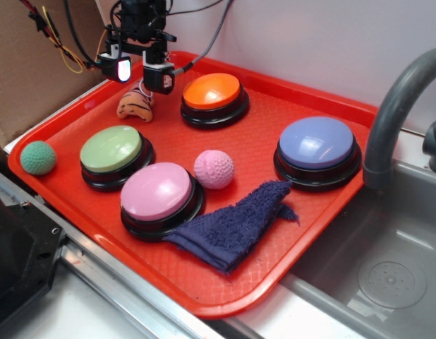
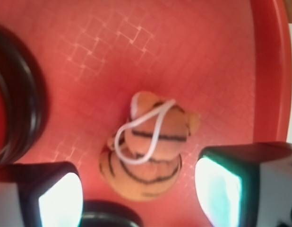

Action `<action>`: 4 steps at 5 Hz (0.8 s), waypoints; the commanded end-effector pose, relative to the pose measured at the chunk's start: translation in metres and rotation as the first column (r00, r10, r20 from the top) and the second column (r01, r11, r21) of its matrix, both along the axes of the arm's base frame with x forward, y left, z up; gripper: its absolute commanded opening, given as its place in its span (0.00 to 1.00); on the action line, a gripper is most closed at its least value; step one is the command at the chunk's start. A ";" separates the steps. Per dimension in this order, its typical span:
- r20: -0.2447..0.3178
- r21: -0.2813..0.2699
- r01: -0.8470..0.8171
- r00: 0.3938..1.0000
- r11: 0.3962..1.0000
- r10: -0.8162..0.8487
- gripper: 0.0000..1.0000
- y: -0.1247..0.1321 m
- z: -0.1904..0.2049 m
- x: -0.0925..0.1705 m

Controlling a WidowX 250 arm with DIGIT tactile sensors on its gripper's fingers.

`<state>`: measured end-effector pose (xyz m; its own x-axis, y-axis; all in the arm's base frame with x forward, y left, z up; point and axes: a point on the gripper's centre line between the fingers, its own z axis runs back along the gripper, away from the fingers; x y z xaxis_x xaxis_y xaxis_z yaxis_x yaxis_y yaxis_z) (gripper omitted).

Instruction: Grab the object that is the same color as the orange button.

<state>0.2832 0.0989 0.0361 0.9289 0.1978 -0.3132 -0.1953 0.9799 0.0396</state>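
The plush toy [image 1: 135,104] is a small, soft orange thing with thin dark brown stripes across its body and a white string loop [image 2: 141,132] lying over its top — in the wrist view the loop curls from its head end down across the striped back. It lies on the red tray surface near the far left rim, curved a little like a bean. The orange button [image 1: 212,92] sits just to its right, apart from it — a large round dome with a glossy orange top on a black base, upright, near the tray's far edge
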 end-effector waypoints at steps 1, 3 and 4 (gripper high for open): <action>0.018 0.041 -0.032 0.999 0.999 0.032 1.00 0.025 0.005 -0.007; -0.050 0.055 -0.016 0.999 0.998 0.019 0.00 0.024 -0.022 -0.020; -0.051 0.052 0.000 0.999 0.999 0.002 0.00 0.020 -0.022 -0.021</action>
